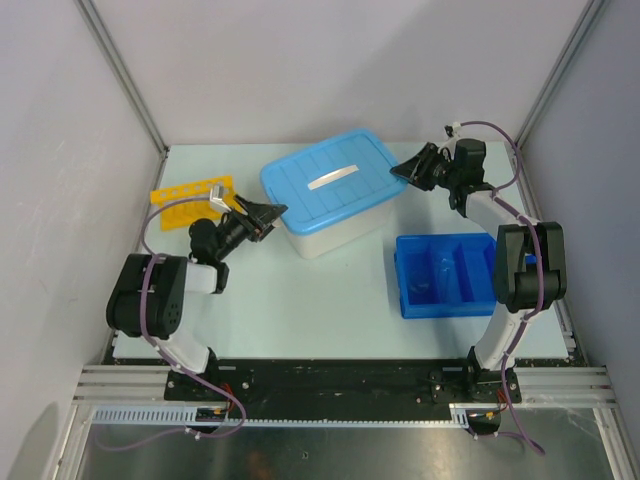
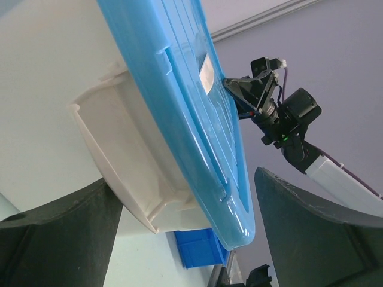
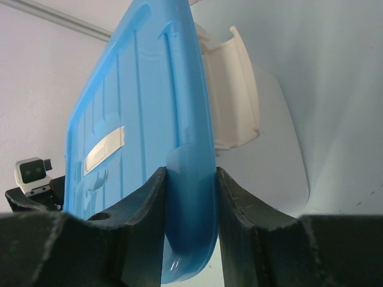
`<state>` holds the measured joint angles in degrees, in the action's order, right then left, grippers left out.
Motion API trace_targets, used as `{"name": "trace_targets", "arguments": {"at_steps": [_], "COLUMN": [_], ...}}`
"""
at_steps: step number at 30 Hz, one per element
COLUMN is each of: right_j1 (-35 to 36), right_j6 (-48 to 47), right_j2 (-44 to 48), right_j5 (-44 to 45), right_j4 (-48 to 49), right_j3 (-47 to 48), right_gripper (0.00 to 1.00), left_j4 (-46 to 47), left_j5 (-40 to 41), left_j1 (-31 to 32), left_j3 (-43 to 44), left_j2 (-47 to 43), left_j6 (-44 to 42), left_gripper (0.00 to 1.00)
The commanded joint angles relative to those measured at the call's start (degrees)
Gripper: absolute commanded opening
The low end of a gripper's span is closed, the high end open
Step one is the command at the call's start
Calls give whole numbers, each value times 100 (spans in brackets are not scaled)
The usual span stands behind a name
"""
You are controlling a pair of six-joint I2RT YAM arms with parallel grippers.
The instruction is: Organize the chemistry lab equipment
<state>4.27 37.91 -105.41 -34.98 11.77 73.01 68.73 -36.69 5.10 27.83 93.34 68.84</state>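
Yellow holed tube rack (image 1: 190, 198): shown only in the top view, flat on the pale counter (image 1: 300, 310) at far left, just behind the left fingers (image 2: 54, 239). Wrist views add: left fingers apart, straddling one end of the white tub (image 2: 119, 149); right fingers (image 3: 143, 227) clamped on the blue lid (image 3: 137, 107) rim. Blue tray (image 1: 408, 280) at right; grey walls (image 1: 60, 150).
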Motion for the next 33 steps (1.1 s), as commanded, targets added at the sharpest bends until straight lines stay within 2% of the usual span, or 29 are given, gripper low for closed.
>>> {"name": "trace_targets", "arguments": {"at_steps": [1,11,15,19,25,33], "right_j1": [86,99,94,91,89,126], "right_j6": [-302,-414,-478,-529,-559,-657], "right_j2": [37,30,35,39,15,-62], "right_j5": [172,151,150,150,153,152], "right_j4": [-458,-559,-596,-644,-652,-689], "right_j3": [43,38,41,41,40,43], "right_gripper": [34,34,34,34,34,34], "left_j4": [813,809,739,373,-1075,-4033], "left_j5": [-68,-111,-113,-52,67,779], "left_j1": [-1,-9,-15,-12,-11,115], "left_j3": [158,323,331,350,585,1485], "left_j2": [21,123,130,5,-389,-962], "left_j6": [40,-80,-90,-307,-1093,-2939], "left_gripper": [89,65,58,56,55,58]}}
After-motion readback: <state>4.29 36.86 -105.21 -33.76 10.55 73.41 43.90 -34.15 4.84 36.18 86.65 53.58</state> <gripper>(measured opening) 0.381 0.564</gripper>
